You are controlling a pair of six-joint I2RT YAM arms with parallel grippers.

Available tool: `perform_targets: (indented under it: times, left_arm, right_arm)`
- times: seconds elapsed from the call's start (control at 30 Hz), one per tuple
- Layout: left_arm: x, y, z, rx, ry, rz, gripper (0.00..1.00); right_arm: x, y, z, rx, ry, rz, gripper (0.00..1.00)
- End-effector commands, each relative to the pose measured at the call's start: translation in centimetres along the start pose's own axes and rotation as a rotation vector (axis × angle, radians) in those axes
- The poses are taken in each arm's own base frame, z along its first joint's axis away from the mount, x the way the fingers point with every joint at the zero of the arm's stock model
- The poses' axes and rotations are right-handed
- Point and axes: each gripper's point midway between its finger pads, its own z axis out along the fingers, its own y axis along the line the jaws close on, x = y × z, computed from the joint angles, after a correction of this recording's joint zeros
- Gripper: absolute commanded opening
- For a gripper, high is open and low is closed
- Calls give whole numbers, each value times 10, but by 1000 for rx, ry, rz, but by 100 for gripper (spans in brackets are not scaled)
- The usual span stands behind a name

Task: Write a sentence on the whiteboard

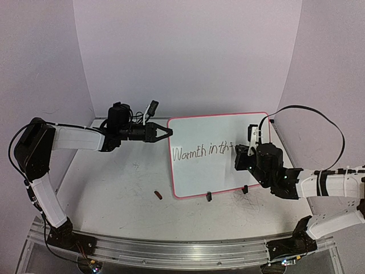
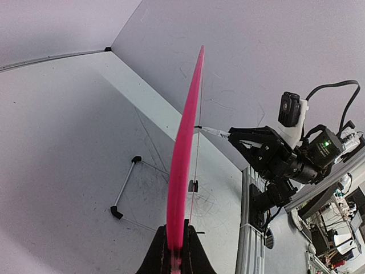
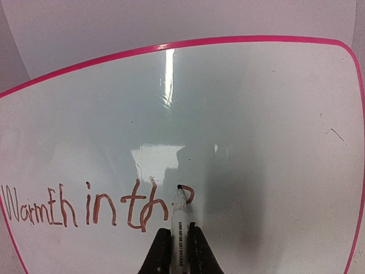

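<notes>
The whiteboard [image 1: 219, 134], white with a thin red-pink frame and two black clip feet, stands tilted at the table's middle. My left gripper [image 1: 169, 132] is shut on its upper left corner; in the left wrist view the pink frame edge [image 2: 183, 154] runs up from between the fingers. My right gripper [image 1: 251, 149] is shut on a white marker [image 3: 178, 217], whose tip touches the board [image 3: 256, 114]. Red-brown writing [image 3: 85, 208] reads "Warmth in th" plus a partly drawn letter.
A small red-brown marker cap [image 1: 158, 195] lies on the grey tabletop [image 1: 114, 188] left of the board. A thin metal stand piece with black ends [image 2: 124, 191] lies behind the board. An aluminium rail [image 1: 171, 246] runs along the near edge.
</notes>
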Motion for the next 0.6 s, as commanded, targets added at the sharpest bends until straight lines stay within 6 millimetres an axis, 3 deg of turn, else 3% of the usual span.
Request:
perform_targets:
  times: [0.0,0.57]
  left_arm:
    - [13,-10,10,17,48,8,0]
    - [14,-10,10,17,49,6,0]
  right_arm:
    - [14,-2,-2,-16,44,-3,0]
    - [37,-12,-9,-5,105,6,0]
